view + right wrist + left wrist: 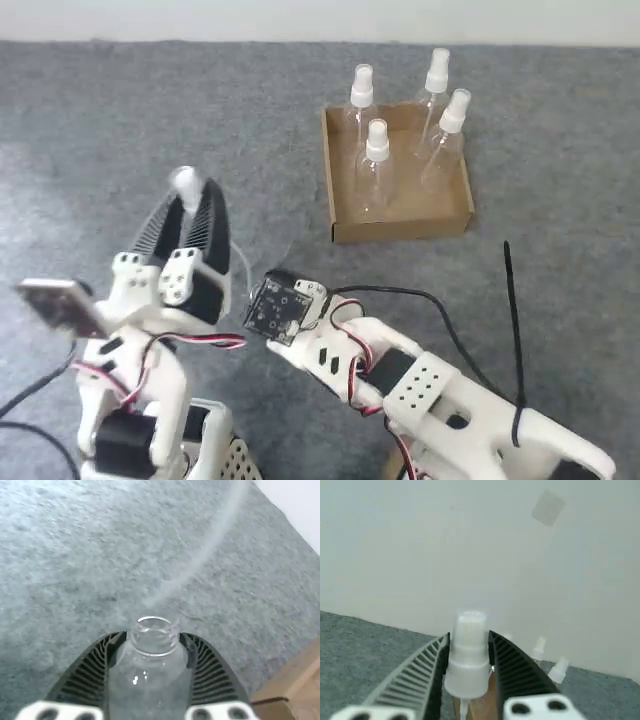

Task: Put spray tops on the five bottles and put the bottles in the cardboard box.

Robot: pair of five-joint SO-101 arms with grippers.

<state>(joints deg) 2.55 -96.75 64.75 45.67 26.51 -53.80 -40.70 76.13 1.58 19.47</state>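
Note:
My left gripper is shut on a white spray top, held up above the carpet, its thin dip tube hanging down. My right gripper is shut on a clear bottle whose neck is open and bare. The right arm lies low beside the left one, its wrist covering the bottle in the high view. The blurred dip tube crosses just above the bottle's neck. Several capped bottles stand in the cardboard box.
Grey carpet covers the whole table. The box's corner lies close beside the right gripper. A black cable runs along the right arm. Bare carpet stretches left of the box and behind the arms.

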